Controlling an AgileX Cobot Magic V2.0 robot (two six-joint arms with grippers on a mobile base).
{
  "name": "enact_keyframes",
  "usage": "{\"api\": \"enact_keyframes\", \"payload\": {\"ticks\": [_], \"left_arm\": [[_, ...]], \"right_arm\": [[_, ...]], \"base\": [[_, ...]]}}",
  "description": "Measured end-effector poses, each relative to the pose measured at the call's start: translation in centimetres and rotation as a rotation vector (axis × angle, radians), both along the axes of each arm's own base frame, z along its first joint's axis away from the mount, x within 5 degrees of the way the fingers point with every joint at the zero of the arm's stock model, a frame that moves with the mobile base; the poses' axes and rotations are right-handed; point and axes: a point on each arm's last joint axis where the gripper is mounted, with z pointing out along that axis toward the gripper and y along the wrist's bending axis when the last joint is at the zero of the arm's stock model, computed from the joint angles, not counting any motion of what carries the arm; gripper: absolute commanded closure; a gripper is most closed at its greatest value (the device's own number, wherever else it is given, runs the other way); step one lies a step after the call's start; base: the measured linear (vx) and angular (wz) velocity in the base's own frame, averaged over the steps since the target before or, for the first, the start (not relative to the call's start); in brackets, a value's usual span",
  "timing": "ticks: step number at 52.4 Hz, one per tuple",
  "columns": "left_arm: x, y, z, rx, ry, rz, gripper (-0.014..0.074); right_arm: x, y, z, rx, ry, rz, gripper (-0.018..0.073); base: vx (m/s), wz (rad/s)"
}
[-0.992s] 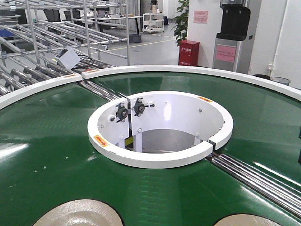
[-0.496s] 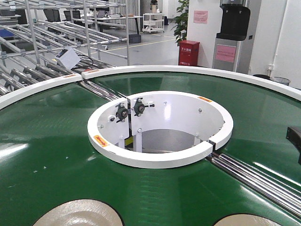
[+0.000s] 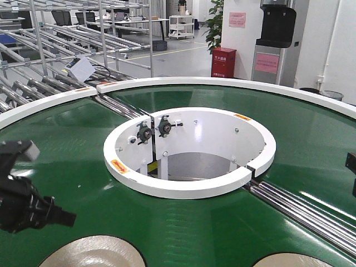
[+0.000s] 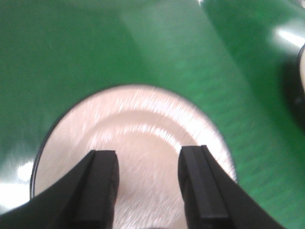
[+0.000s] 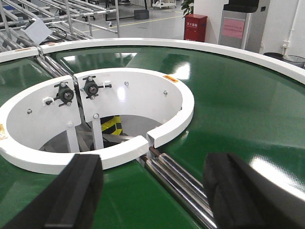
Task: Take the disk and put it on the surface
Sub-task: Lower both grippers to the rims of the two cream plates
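Observation:
A pale, brushed round disk (image 4: 138, 119) lies flat on the green belt (image 4: 71, 47), blurred in the left wrist view. My left gripper (image 4: 148, 155) hangs open just above it, with both black fingers over its near half and nothing between them. In the front view the same disk (image 3: 94, 253) shows at the bottom edge, with the left gripper (image 3: 62, 217) just above and left of it. My right gripper (image 5: 156, 162) is open and empty over the belt, near the steel rollers (image 5: 176, 176). The dark tabletop surface is out of view.
A second pale disk (image 3: 292, 260) peeks in at the bottom right. The white inner ring (image 3: 189, 186) surrounds the conveyor's open centre. The white outer rim (image 3: 250, 84) curves behind. A sliver of the right arm (image 3: 352, 172) shows at the right edge. Metal racks (image 3: 55, 39) stand beyond.
The left arm has come into the front view from the left, close to the disk. The black part of the right arm at the right edge has drawn back.

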Motion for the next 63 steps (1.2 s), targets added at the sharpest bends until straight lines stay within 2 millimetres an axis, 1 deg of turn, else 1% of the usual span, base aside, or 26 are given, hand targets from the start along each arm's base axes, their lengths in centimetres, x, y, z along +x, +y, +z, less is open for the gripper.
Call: {"api": "enact_keyframes", "payload": {"ticks": [3,10,13,19,30,35,40,47,52,54,56,58,60,63], "left_arm": [[0.7,1.1,-1.4,0.026,0.047,0.015,0.0179],[1.7,3.6,-3.7,0.077,0.119,0.064,0.0179],[1.9,4.4,-4.3,0.08,0.139,0.084,0.0179],[2.2,5.3,-5.4,0.084,0.172,0.101,0.0179],[3.0,5.6,-8.1,0.082,0.251,0.094,0.0179],[3.4,5.6,-9.4,0.079,0.287,0.088,0.0179],[3.7,5.6,-10.3,0.066,0.303,0.073,0.0179],[3.9,5.0,-11.3,-0.004,0.324,0.03,0.0179],[3.9,4.7,-12.7,-0.037,0.347,0.006,0.0187],[3.7,4.6,-13.3,-0.041,0.36,-0.003,0.0203],[3.5,4.4,-13.9,-0.053,0.379,-0.013,0.0236],[3.4,4.3,-14.2,-0.07,0.385,-0.01,0.0285],[3.4,4.2,-14.2,-0.084,0.384,-0.006,0.0349],[3.4,4.0,-14.1,-0.107,0.382,-0.011,0.0473]], "right_arm": [[0.0,0.0,0.0,0.0,0.004,0.001,0.0067],[-0.1,0.7,-0.1,-0.001,0.007,0.035,0.0067],[-0.1,1.1,-0.1,-0.005,0.008,0.059,0.0067],[-0.2,1.8,-0.1,-0.032,0.008,0.097,0.0067],[-0.2,1.9,-0.2,-0.136,0.013,0.117,0.0067],[-0.2,1.9,-0.3,-0.15,0.02,0.12,0.0067],[-0.3,1.9,-0.4,-0.156,0.026,0.122,0.0067],[-0.3,1.9,-0.4,-0.156,0.026,0.122,0.0067],[-0.3,1.9,-0.4,-0.156,0.027,0.122,0.0067],[-0.3,1.9,-0.4,-0.156,0.027,0.122,0.0067],[-0.3,1.9,-0.4,-0.156,0.027,0.122,0.0067],[-0.3,1.9,-0.4,-0.156,0.027,0.122,0.0067],[-0.3,1.9,-0.4,-0.156,0.027,0.122,0.0067],[-0.3,1.9,-0.4,-0.156,0.027,0.122,0.0067]], "base": [[0.0,0.0],[0.0,0.0],[0.0,0.0],[0.0,0.0],[0.0,0.0],[0.0,0.0],[0.0,0.0],[0.0,0.0],[0.0,0.0],[0.0,0.0],[0.0,0.0],[0.0,0.0],[0.0,0.0],[0.0,0.0]]}}
